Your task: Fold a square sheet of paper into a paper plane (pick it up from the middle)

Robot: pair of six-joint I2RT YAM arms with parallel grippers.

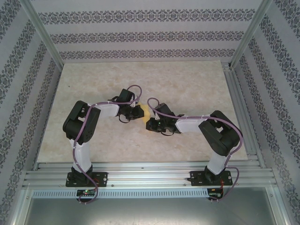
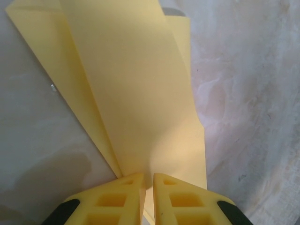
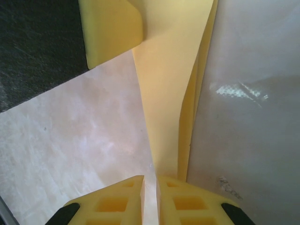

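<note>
Yellow paper [image 2: 140, 93], already folded into layered tapering shape, sits mid-surface [image 1: 187, 84] between both arms. Left tool [image 2: 148, 182] nearly shut, fingertips over paper, not pinching it. Right tool [image 3: 150, 183] likewise nearly shut, at narrow opposite end, nothing between its fingers. Whether paper rests on surface or hangs just above: cannot tell. Judged step: mid-fold, crease being shaped, dart not finished. Next move likely calls for both tools moving together, keeping thin sheet taut without tearing, layers aligned before pressing crease.
</note>
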